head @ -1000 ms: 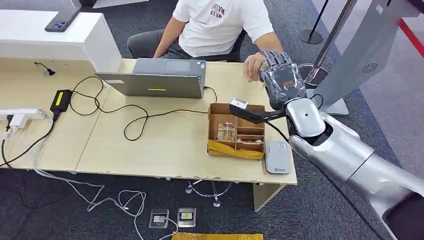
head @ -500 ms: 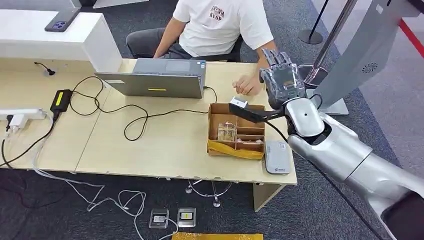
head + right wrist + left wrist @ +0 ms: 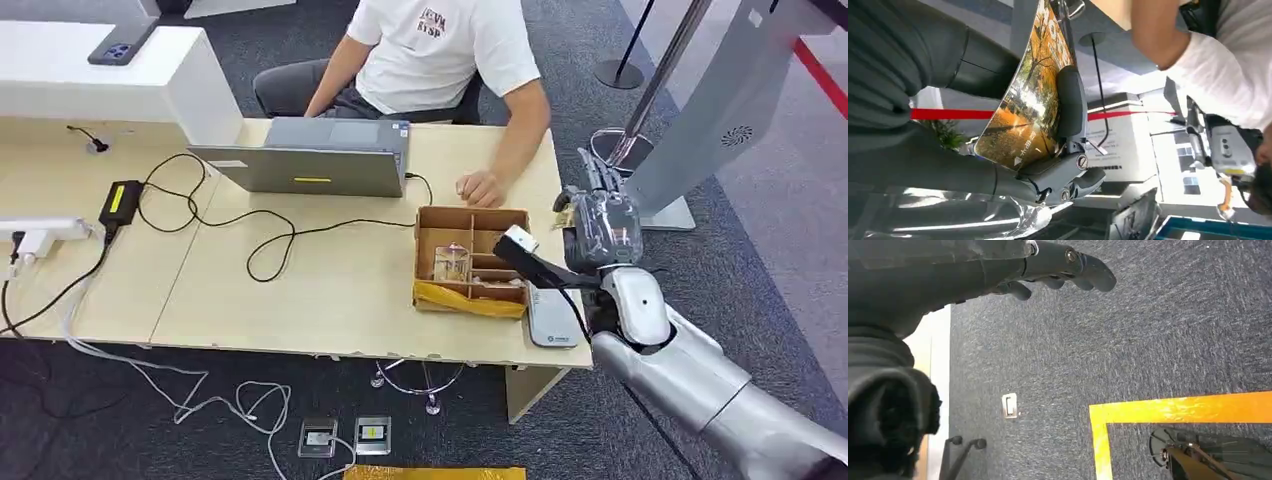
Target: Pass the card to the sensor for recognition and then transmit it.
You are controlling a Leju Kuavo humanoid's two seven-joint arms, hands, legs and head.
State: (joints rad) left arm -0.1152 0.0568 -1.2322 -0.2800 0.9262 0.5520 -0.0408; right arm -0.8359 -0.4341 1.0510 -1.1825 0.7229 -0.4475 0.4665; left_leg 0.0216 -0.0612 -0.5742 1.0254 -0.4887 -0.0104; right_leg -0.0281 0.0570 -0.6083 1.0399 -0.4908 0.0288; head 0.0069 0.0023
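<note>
One card (image 3: 1033, 105) is sitting pinched in my right hand (image 3: 598, 225), which is pulling back from the person toward the table (image 3: 300, 290) edge; left hand (image 3: 998, 270) hanging loosely open, holding nothing.

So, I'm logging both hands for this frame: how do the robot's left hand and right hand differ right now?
The right hand is raised beside the desk, while the left hand hangs over grey carpet. The right hand pinches a card with an autumn picture between thumb and finger; the left hand holds nothing, its fingers stretched out. Both have dark fingers.
</note>
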